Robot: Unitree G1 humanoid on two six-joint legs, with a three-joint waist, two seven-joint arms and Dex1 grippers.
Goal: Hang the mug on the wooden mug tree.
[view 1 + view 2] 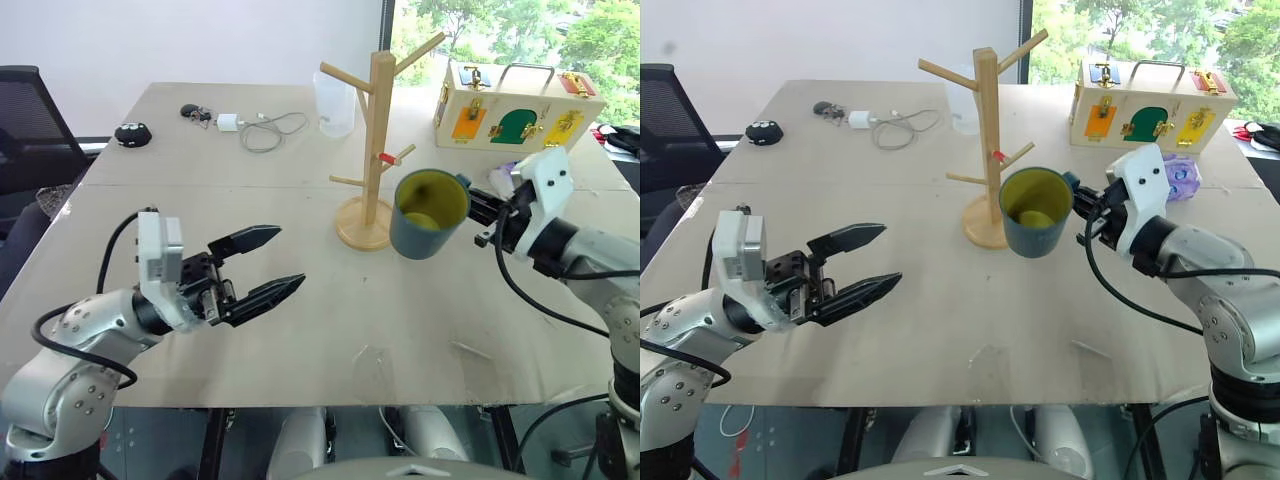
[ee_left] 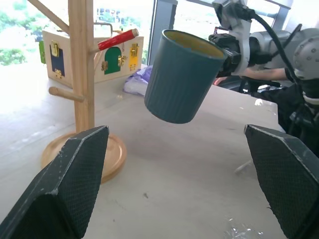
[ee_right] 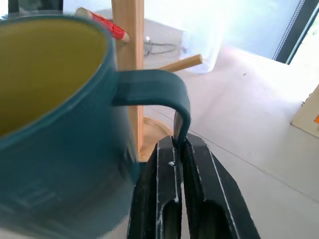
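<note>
The right gripper [image 3: 177,149] is clenched on the lower part of the loop handle of the dark teal mug [image 1: 428,212], and the mug hangs clear of the table [image 1: 300,320], tilted so its yellow inside faces the head camera. It sits at about 3 o'clock from the post of the wooden mug tree [image 1: 377,130], just beside it, apart from the pegs, with the red-tipped peg [image 1: 388,158] the nearest branch. The main risk lies in the grip itself — the black fingers pinch only a thin strip of handle, so the weight of the body could make the mug swivel or slip in the jaws as the wrist turns. A second risk is that those same fingers take up part of the loop, leaving little opening for a peg to thread through; a peg that strikes the handle or the mug wall instead would push the light tree sideways on its round base, or tip it. The clear plastic cup [image 1: 336,102] at 11 o'clock of the tree, behind it, stands where a toppling tree could knock it. The left gripper [image 1: 262,268] hovers with its fingers spread and empty, well apart at about 8 o'clock from the tree — too far, I judge, to steady the base
</note>
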